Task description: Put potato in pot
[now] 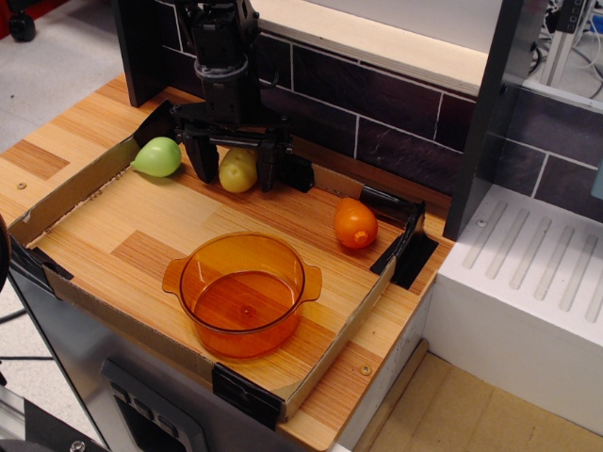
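Observation:
The potato point(237, 170), a lumpy yellowish-green toy, lies at the back of the wooden tray. My black gripper point(236, 174) has come down over it from above. Its two fingers point(203, 160) stand open on either side of the potato, close to it, with small gaps showing. The pot point(242, 293), wide, round and transparent orange with two side handles, stands empty near the tray's front edge, well in front of the gripper.
A smooth light-green pear toy point(157, 156) lies at the tray's back left. An orange toy fruit point(355, 223) lies at the right. A low cardboard rim point(66, 193) with black corner clips surrounds the tray. A dark tiled wall point(377, 104) rises behind.

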`<state>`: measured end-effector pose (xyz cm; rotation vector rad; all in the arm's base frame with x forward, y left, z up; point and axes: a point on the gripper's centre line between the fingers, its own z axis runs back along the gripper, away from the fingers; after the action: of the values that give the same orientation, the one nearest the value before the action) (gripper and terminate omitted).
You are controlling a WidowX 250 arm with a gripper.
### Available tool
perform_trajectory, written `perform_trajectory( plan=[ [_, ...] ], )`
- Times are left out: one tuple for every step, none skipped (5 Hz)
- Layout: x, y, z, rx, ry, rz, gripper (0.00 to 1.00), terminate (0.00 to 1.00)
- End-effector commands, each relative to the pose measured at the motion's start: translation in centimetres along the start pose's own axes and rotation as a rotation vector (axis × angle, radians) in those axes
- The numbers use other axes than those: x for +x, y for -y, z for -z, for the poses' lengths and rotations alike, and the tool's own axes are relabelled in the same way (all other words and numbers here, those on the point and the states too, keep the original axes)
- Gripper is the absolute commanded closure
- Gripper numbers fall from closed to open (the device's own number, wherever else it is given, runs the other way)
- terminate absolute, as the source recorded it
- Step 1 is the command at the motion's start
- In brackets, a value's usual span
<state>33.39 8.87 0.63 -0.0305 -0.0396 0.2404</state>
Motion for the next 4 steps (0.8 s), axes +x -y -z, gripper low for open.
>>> perform_trajectory(
  plan=[
    [-0.4, 0.0, -2.2, -0.008, 0.086, 0.050, 1.00, 0.00],
    [-1.3, 0.8, -3.9, -0.030, 0.091, 0.079, 1.00, 0.00],
    [-3.8, 2.6, -7.3, -0.082, 0.091, 0.134, 1.00, 0.00],
    [-6.3, 4.2, -10.2, -0.137, 0.084, 0.177, 1.00, 0.00]
  ],
)
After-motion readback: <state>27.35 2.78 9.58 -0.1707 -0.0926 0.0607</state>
